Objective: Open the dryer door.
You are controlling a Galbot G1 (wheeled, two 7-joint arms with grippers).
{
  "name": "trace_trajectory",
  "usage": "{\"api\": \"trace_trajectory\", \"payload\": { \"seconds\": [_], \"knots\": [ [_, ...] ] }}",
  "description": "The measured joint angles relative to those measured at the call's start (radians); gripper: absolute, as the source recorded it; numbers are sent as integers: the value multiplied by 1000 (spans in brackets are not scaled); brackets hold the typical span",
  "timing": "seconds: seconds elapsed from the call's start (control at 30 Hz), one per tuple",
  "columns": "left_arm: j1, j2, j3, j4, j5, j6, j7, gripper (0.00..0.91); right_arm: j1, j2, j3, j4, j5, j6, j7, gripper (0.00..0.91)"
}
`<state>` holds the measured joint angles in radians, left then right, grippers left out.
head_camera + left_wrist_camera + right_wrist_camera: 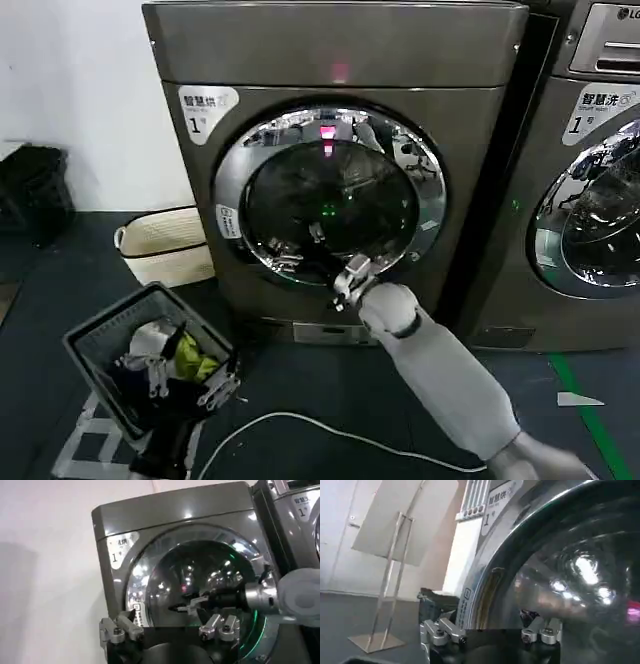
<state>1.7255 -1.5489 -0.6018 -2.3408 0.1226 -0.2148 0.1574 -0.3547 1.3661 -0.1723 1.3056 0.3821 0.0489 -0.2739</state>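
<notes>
step: reaching | my right gripper (349,283) fingers spread, at closed chrome-ringed round dark-glass dryer door (330,196) lower rim | next: catch edge, pull outward

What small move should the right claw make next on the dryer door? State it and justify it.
Probably ease the right claw a little further left towards the chrome ring's lower left edge to hook it. The dryer door looks shut, flush with the machine front, and the claw sits right at its rim. The left claw waits low over the basket.

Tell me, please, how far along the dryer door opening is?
Done: the right end effector has reached the lower chrome ring of the dryer door. In hand: lining up against it. Left: the door looks shut; pulling it open. The left end effector waits over the laundry basket.
</notes>
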Motion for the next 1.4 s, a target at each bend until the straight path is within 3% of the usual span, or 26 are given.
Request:
{"api": "trace_trajectory", "payload": {
  "seconds": [0.93, 1.4],
  "knots": [
    [42, -10, -15, -18, 2, -25, 4, 907, 75, 116, -27, -172, -17, 33, -57, 907],
    [40, -13, -11, -16, 2, -26, 5, 907, 134, 155, -60, -253, 22, 62, -127, 907]
  ]
}}
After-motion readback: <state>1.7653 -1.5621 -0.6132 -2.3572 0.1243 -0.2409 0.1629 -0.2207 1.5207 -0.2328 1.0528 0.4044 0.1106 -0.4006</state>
